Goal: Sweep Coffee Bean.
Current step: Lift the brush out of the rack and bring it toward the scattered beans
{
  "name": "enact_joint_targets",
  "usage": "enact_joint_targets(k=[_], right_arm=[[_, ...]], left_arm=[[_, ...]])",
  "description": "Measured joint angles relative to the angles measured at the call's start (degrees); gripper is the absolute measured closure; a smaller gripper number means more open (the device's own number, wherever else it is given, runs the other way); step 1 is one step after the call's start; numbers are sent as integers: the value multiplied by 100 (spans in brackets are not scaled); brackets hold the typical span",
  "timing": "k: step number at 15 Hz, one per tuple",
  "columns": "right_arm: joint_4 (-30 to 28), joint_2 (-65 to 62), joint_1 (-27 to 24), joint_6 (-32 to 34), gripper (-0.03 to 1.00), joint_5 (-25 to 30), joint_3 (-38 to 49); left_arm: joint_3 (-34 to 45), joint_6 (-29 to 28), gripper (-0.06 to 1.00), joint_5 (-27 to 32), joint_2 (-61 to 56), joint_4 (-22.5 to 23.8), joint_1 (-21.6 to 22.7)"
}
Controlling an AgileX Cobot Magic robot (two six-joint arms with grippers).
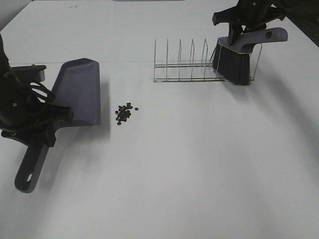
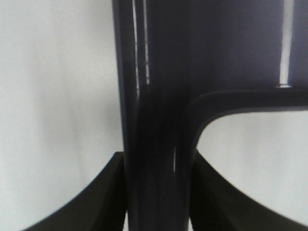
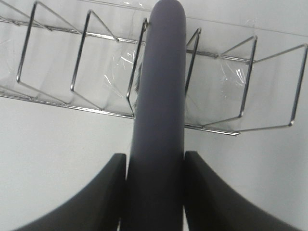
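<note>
Since the coffee beans (image 1: 125, 113) lie in a small pile on the table (image 1: 199, 174), near the side of the dustpan (image 1: 79, 92) but not touching it, the job now looks like bringing the brush (image 1: 234, 57) over to them. From the high view, the right gripper (image 1: 239, 30) is clamped on the brush. Its bristles seem to stand in a slot near the end of the wire rack (image 1: 184, 64), well apart from the beans. I think it should lift straight up first, so no bristle snags a wire. The left gripper (image 1: 47, 127) holds the dustpan by its handle.

From the left wrist, both fingers (image 2: 96, 202) squeeze the dustpan handle tight. The pan's edge should go down flat beside the pile.

From the right wrist, the fingers (image 3: 96, 202) hug the brush handle, with the rack right behind. No beans show here.
</note>
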Motion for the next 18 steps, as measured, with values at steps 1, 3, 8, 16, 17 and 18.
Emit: enact_joint_targets(k=[1,3,8,16,17,18], right_arm=[[0,-63,11,0,66,6,0],[-34,-160,11,0,66,17,0],[0,-321,11,0,66,29,-6],[40,-321,11,23,66,74,-6],[46,-321,11,23,66,74,-6],[46,-321,11,40,66,74,-6]], left_arm=[[0,0,60,0,0,0,0],[0,0,60,0,0,0,0],[0,0,60,0,0,0,0],[0,0,60,0,0,0,0],[0,0,60,6,0,0,0],[0,0,60,6,0,0,0]])
